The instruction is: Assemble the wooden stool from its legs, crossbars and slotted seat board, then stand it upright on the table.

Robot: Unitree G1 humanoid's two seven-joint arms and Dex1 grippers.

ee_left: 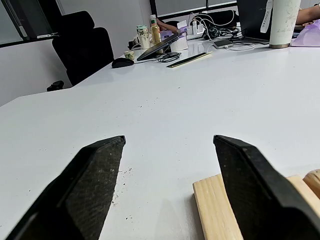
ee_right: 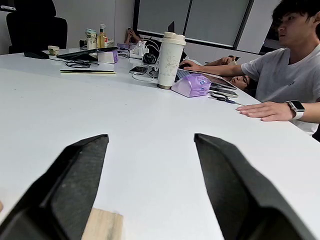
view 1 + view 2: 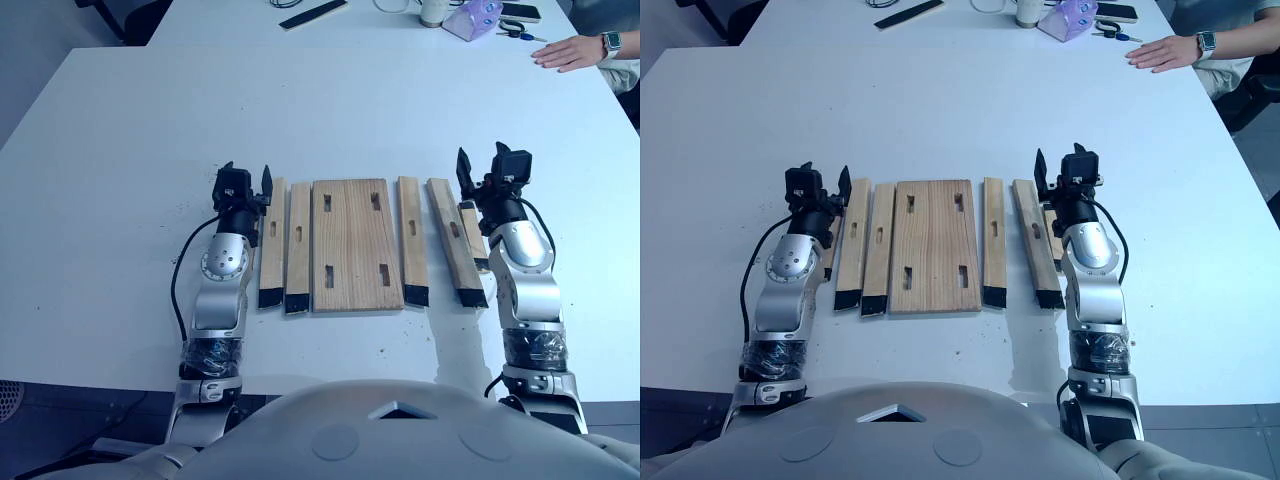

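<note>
Flanking seat board | left claw spread | right claw spread

Short crossbar partly beneath the right arm; second crossbar mostly behind the left arm.

A pale rectangular wooden seat board with four small slots lies flat at the centre of the frame. Just left of it, parallel, lie two narrow black-tipped wooden slats: the inner left slat and the outer left slat. To its right lie a straight right slat, a slightly slanted far-right slat and a short wooden piece, partly hidden.
</note>
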